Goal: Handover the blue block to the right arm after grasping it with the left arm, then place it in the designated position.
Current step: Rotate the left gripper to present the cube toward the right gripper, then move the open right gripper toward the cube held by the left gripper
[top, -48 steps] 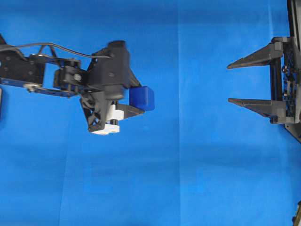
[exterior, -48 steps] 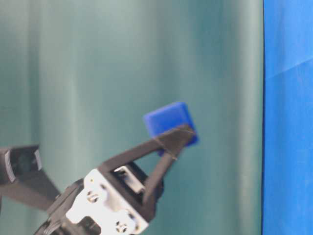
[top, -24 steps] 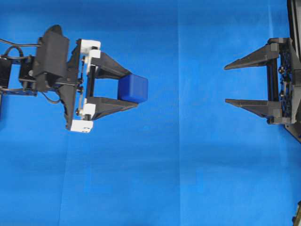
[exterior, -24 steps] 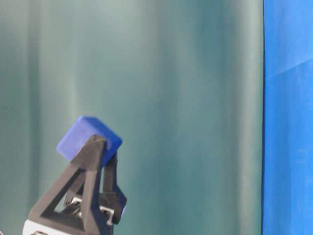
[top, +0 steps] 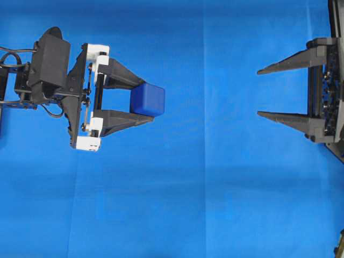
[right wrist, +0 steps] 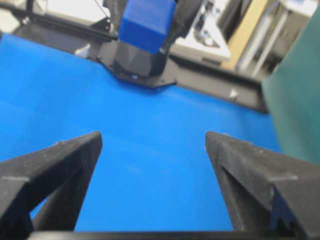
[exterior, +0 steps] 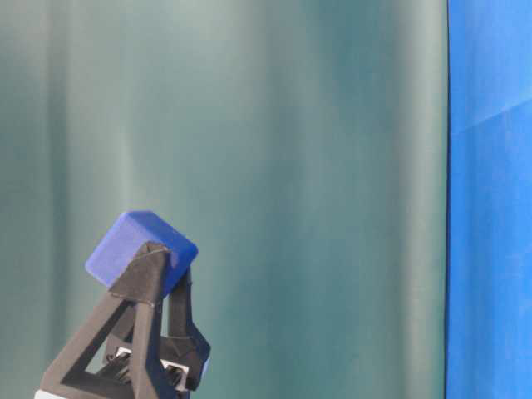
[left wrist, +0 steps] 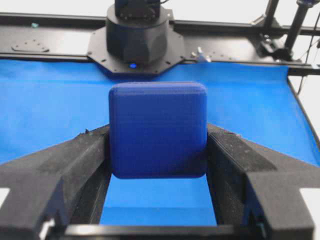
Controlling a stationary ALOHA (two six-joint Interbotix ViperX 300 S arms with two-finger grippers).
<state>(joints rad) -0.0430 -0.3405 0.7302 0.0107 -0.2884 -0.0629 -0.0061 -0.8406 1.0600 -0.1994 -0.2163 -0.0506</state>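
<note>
The blue block (top: 148, 100) is a dark-blue rounded cube pinched between the fingertips of my left gripper (top: 146, 100), the one with white brackets on its rail. It is lifted off the cloth, as the table-level view shows the blue block (exterior: 140, 248) high on the fingers (exterior: 148, 283). In the left wrist view the blue block (left wrist: 158, 129) fills the gap between both pads. My right gripper (top: 259, 92) stands open at the far right, fingertips pointing left toward the block, well apart from it. From the right wrist view the blue block (right wrist: 146, 23) appears far ahead, beyond my right gripper (right wrist: 153, 140).
Bright-blue cloth (top: 215, 188) covers the whole table, with a faint seam down the middle. The right arm's black base (left wrist: 136, 37) sits at the cloth's far edge. A teal curtain (exterior: 291, 166) hangs behind the table.
My left wrist has rolled so the jaw rail now lies flat in the overhead view, and it drew back slightly left with the block. The right gripper stayed open and nearly still.
</note>
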